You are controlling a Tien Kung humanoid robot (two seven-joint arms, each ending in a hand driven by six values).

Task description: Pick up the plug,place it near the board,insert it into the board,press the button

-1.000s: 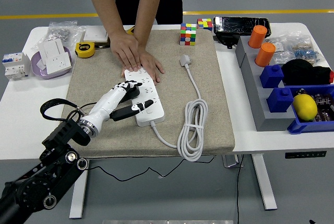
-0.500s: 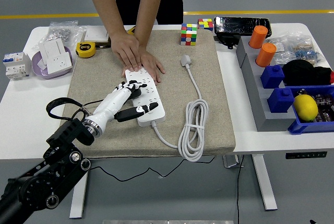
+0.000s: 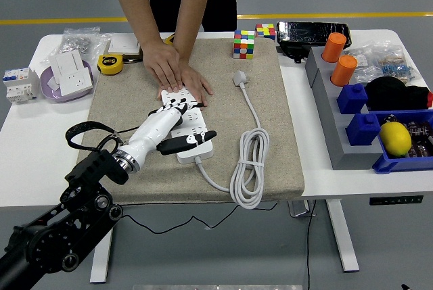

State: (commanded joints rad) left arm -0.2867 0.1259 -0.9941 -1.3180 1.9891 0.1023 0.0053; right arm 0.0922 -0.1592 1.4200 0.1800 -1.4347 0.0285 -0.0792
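Note:
A white power strip (image 3: 196, 142) lies on the beige mat (image 3: 270, 148). A person's two hands (image 3: 177, 74) press flat on its far end. My left hand (image 3: 177, 122) is over the strip's middle, fingers spread and holding nothing, thumb pointing right along its near part. The white plug (image 3: 240, 78) lies on the mat to the right of the person's hands. Its cord runs down into a coil (image 3: 249, 168) and back to the strip. My right arm is out of view.
Two colour cubes (image 3: 244, 43) sit at the mat's far edge. A yellow tape measure (image 3: 110, 64) and sockets in a purple tray (image 3: 67, 77) are at far left. Grey and blue bins (image 3: 365, 131) with orange cups, a lemon and a black object stand at right.
My left hand has moved right and a little up, across the strip. The person's hands and the plug stay put.

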